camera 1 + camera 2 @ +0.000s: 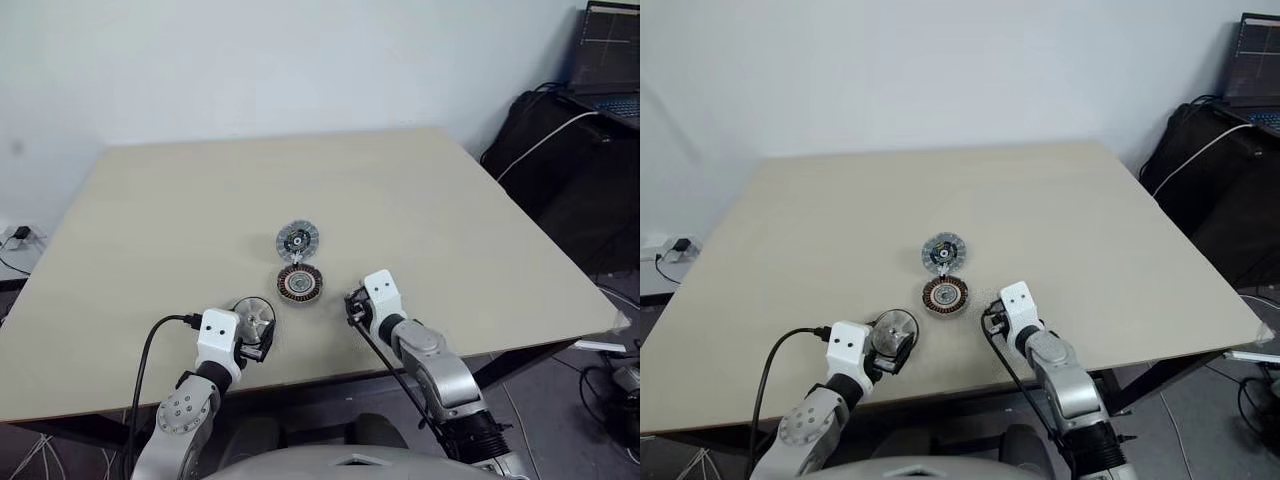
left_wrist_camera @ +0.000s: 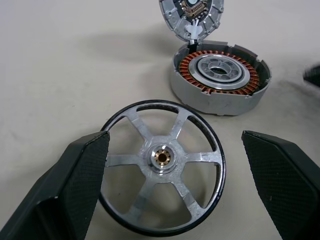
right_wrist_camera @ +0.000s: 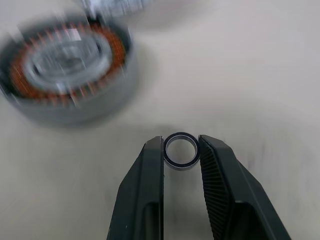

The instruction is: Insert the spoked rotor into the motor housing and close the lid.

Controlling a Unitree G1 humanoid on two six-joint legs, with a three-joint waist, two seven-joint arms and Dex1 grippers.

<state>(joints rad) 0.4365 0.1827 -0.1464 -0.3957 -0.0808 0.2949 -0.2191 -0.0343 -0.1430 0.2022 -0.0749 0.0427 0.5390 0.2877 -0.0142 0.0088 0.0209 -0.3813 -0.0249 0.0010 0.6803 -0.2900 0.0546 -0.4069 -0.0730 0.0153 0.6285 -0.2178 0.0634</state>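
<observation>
A: Starting at the left, what is there?

B: The left gripper sits near the front edge of the pale beige table, its 2 black fingers spread wide apart. Between them, tilted up off the table, is the spoked rotor, a shiny silver metal wheel with 6 radial spokes, a dark outer rim and a small brass-coloured hub. I cannot see either finger pressing on it.

A: And toward the middle?

B: Just beyond the rotor and a little to its right is the motor housing, a round shallow cup with a grey outer wall, a ring of reddish-copper windings inside and a bright metal bearing seat at its centre. It is open. The lid, a flat grey metal disc with a ribbed rim and dark centre, lies on the far side of the housing, its edge touching or nearly touching the housing's rim.

A: The right side?

B: The right gripper is right of the housing, a little apart from it. Its 2 fingers are clamped on a small ring of dark-edged metal, held upright between the tips.
</observation>
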